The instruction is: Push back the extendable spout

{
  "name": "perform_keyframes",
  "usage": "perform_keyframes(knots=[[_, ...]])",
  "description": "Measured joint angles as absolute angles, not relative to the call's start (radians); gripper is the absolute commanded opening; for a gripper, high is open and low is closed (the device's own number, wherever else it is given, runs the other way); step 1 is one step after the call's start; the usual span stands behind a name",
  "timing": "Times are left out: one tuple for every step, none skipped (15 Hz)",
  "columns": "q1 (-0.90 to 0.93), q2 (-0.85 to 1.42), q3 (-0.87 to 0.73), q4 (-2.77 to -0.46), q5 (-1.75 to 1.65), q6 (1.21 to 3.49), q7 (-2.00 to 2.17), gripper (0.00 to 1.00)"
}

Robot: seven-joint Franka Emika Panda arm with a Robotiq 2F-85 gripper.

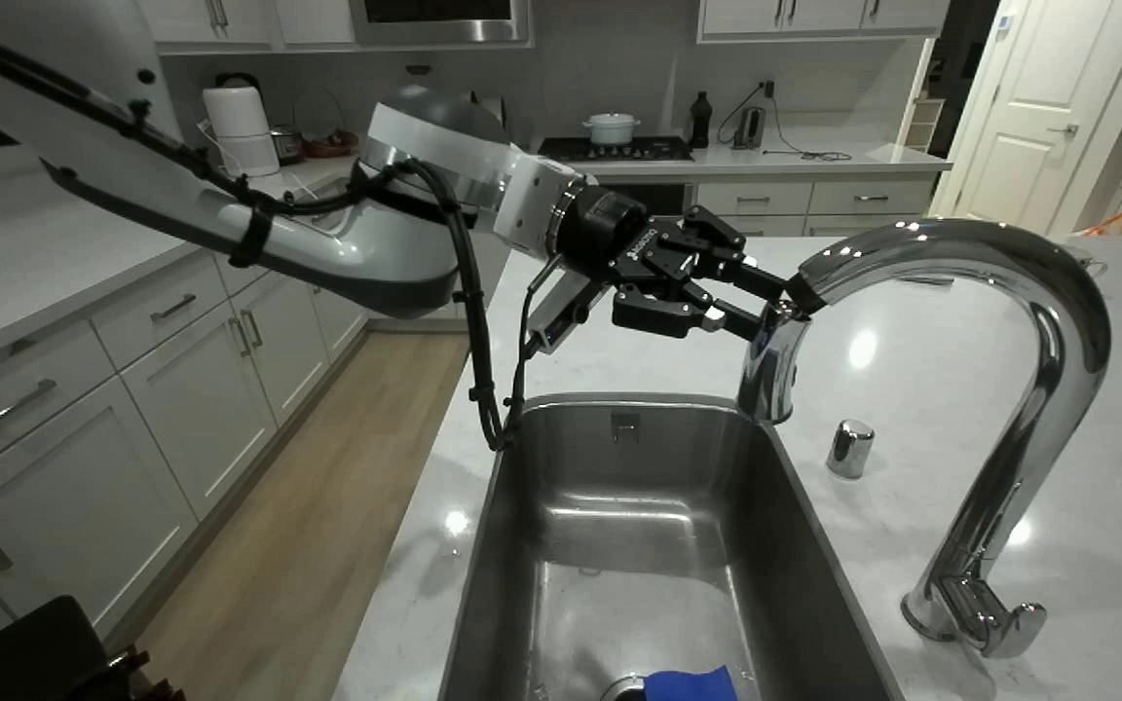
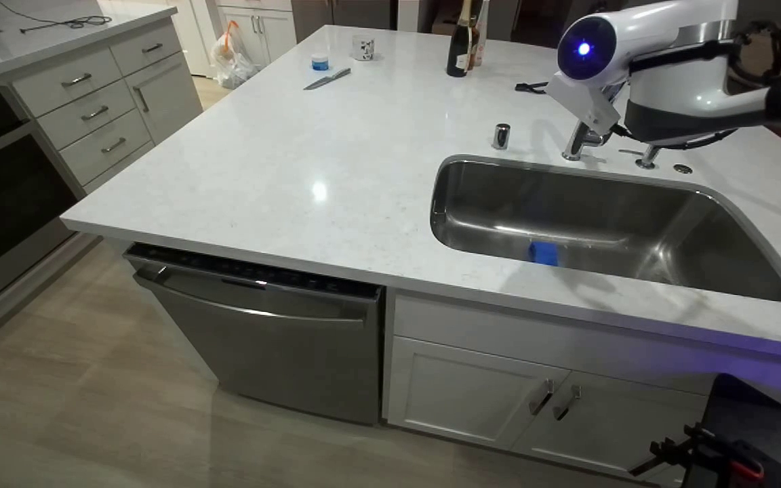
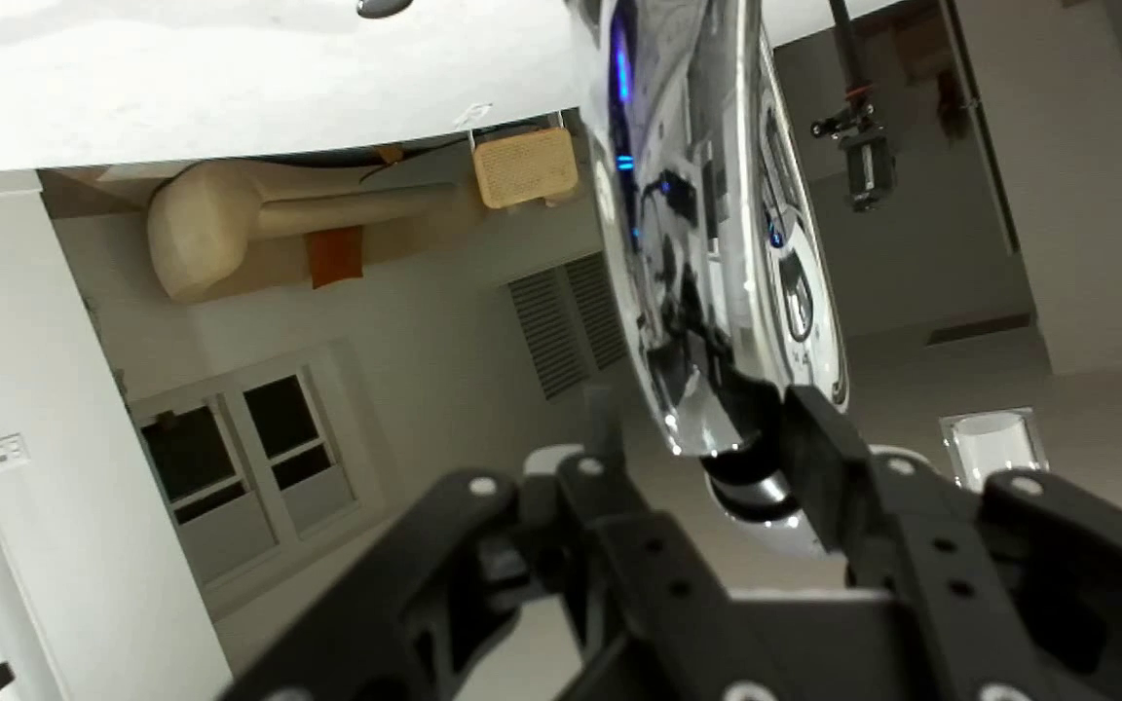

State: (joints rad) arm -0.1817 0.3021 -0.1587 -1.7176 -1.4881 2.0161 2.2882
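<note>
1 black 2-fingered gripper (image 1: 781, 310), spread, at 1 chrome cylindrical spout (image 1: 773, 362), near 1 corner of 1 steel sink (image 1: 804, 584).

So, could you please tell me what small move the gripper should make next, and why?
I would probably ease the gripper slightly down along the pull-out spray head: in the wrist view its jaws stand apart and one finger overlaps the dark band between spray head and arched gooseneck, where it might block the head from seating.
</note>
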Motion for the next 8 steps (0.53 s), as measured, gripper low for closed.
perform_keyframes(knots=[[-0.182, 0.302, -0.159, -1.718, -1.487, 2.016, 2.287, 0.74], [-0.182, 0.302, -0.159, -1.718, -1.484, 2.016, 2.284, 0.8], [-0.184, 0.303, -0.159, -1.718, -1.473, 2.018, 2.274, 0.88], [-0.188, 0.306, -0.159, -1.718, -1.453, 2.031, 2.249, 0.95], [-0.193, 0.309, -0.158, -1.721, -1.428, 2.065, 2.217, 1.0], [-0.2, 0.314, -0.157, -1.725, -1.402, 2.113, 2.181, 1.0], [-0.205, 0.321, -0.155, -1.728, -1.376, 2.16, 2.143, 1.0], [-0.208, 0.329, -0.153, -1.733, -1.349, 2.204, 2.104, 1.0]])
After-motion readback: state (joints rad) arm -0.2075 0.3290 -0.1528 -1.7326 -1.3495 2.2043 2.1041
